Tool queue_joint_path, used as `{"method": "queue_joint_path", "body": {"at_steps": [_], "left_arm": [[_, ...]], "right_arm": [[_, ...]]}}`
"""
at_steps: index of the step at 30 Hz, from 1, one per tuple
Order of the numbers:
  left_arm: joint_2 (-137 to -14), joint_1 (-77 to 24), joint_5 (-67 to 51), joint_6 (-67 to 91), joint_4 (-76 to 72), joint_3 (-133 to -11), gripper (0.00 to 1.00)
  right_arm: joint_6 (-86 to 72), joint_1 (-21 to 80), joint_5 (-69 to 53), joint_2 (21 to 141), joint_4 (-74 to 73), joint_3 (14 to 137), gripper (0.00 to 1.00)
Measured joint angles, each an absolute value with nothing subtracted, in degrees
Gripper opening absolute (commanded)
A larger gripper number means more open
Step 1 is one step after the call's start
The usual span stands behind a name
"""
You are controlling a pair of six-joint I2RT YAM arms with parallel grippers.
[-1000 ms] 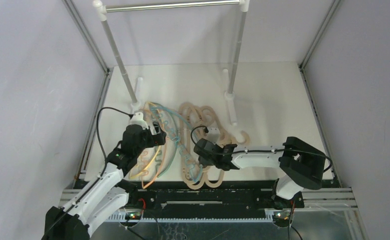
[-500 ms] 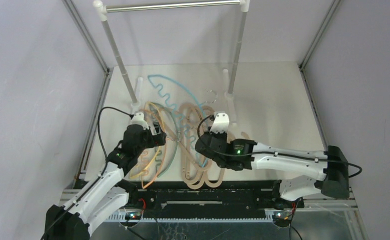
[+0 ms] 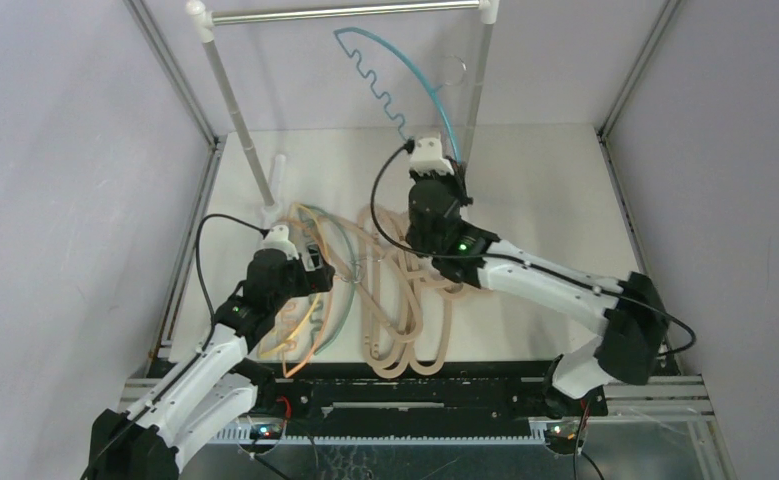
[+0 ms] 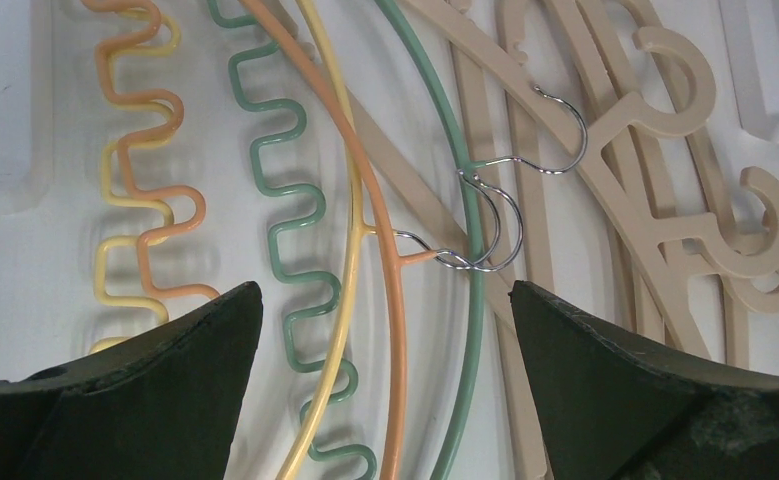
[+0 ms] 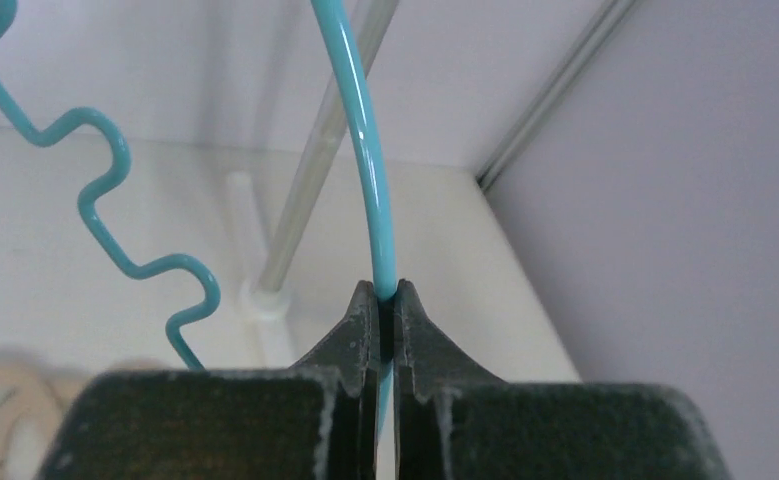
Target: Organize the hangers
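Right claw [image 5: 385, 292]: your jaws are pinched tight on the thin, glossy blue hanger [image 5: 367, 150], gripping its smooth curved arm.
Blue hanger: up in the air above the desk [image 3: 555, 200], with its wavy bar to the left and its small wire hook just below the silver rail [image 3: 345, 13].
Left claw [image 4: 380, 310]: yours gapes wide and holds nothing, above the pile.
Pile: thin orange hanger [image 4: 402, 330], yellow hanger [image 4: 350, 280] and green hanger [image 4: 475, 330], their metal hooks [image 4: 500, 215] tangled together. They lie beside thick beige hangers [image 4: 670, 95] on the desk.

Right arm [image 3: 545, 285] extended toward the rail [image 3: 345, 12], right gripper [image 3: 457, 165] clamped on blue hanger [image 5: 370, 150] near it, left arm [image 3: 215, 350] bent low, left gripper [image 4: 385, 300] spread wide.
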State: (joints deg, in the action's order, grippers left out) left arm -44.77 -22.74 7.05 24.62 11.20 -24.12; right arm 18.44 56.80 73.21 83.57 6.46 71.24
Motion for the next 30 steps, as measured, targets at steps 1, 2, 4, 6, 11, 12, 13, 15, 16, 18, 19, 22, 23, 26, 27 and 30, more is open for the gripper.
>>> {"method": "queue_joint_path", "body": {"at_steps": [1, 2, 4, 6, 11, 12, 13, 15, 16, 18, 19, 22, 23, 26, 27, 30], "left_arm": [[-44.77, -22.79, 6.94, 24.64, 11.18, -24.12, 1.0], [-44.77, -22.83, 6.85, 24.69, 11.18, -24.12, 0.99], [-44.77, -23.0, 6.79, 25.02, 11.07, -24.12, 1.0], [-44.77, -23.2, 6.68, 25.08, 10.9, -24.12, 0.99], [-45.25, -23.4, 6.63, 25.06, 10.41, -24.12, 0.99], [-45.56, -23.4, 6.63, 25.06, 10.28, -24.16, 0.99], [-46.02, -23.42, 6.63, 25.04, 10.2, -24.25, 1.0], [-47.05, -23.46, 6.52, 25.04, 9.72, -24.27, 0.99], [-47.44, -23.46, 6.31, 25.04, 9.58, -24.27, 1.0], [-48.07, -23.57, 5.98, 25.04, 9.52, -24.27, 1.0], [-48.16, -23.62, 5.82, 25.04, 9.52, -24.27, 0.99], [-47.9, -23.86, 5.78, 25.06, 9.52, -24.27, 0.99], [-47.66, -23.9, 5.76, 25.04, 9.54, -24.27, 0.99], [-46.63, -23.99, 5.76, 25.06, 9.56, -24.27, 0.99], [-46.15, -24.01, 5.76, 25.06, 9.56, -24.27, 0.99], [-45.19, -24.05, 5.76, 25.06, 9.61, -24.27, 0.99]], "right_arm": [[26.06, 55.75, 73.67, 85.71, 13.65, 71.83, 0.0], [32.53, 55.11, 73.76, 87.83, 19.75, 72.77, 0.0], [43.38, 54.19, 73.84, 92.2, 29.54, 75.66, 0.0], [55.37, 53.52, 73.45, 97.19, 40.05, 79.79, 0.0], [76.03, 53.21, 72.77, 104.09, 59.83, 85.06, 0.0], [78.35, 53.23, 72.77, 104.55, 62.24, 85.14, 0.0], [80.36, 53.23, 72.84, 104.9, 64.45, 85.12, 0.0], [83.44, 53.17, 72.82, 105.23, 67.79, 85.12, 0.0], [83.88, 52.95, 72.82, 105.23, 68.45, 85.14, 0.0], [83.88, 52.56, 72.86, 105.23, 68.71, 85.67, 0.0], [83.48, 52.31, 72.82, 105.25, 67.99, 86.26, 0.0], [81.82, 51.33, 72.77, 105.25, 64.69, 88.92, 0.0], [81.43, 50.94, 72.82, 105.36, 63.37, 89.93, 0.0], [80.6, 49.95, 72.82, 106.69, 61.12, 92.4, 0.0], [80.4, 49.69, 72.73, 107.33, 60.6, 93.03, 0.0], [79.57, 48.71, 72.23, 110.06, 60.16, 95.2, 0.0]]}}
